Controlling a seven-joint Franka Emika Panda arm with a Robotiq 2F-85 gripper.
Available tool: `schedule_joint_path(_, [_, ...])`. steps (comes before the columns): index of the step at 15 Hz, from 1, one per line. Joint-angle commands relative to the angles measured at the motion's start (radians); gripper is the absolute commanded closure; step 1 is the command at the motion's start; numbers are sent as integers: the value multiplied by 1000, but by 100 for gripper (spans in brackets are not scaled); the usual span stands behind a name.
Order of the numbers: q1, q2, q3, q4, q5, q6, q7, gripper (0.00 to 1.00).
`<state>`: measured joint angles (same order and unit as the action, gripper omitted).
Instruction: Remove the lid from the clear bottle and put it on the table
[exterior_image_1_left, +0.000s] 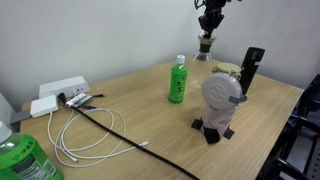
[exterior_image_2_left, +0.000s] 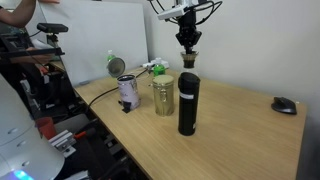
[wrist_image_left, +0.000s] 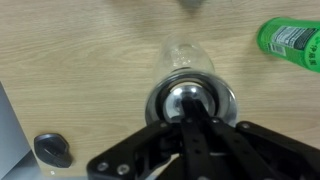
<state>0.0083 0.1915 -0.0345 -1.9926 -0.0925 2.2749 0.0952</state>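
- The clear bottle (exterior_image_1_left: 205, 46) stood upright near the tabletop's (exterior_image_1_left: 140, 110) far edge, apart from the green bottle (exterior_image_1_left: 178, 80). It was see-through below and dark brownish above.
- The gripper (exterior_image_2_left: 188, 40) pointed straight down at the bottle's top, jaws drawn close together; whether they pinched the lid could not be told.

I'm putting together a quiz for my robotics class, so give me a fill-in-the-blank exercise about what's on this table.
1. In the wrist view, the clear bottle is directly under the ____.
2. The green bottle has a ____ cap.
3. The tall tumbler beside the gold can is ____.
Missing words: gripper; white; black.
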Motion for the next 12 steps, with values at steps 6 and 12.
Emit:
schedule_joint_path(6, [-1,-66,-6,-3,-34,-3,18,99])
schedule_joint_path(12, [17,-198,24,-37,-32,-8,24,99])
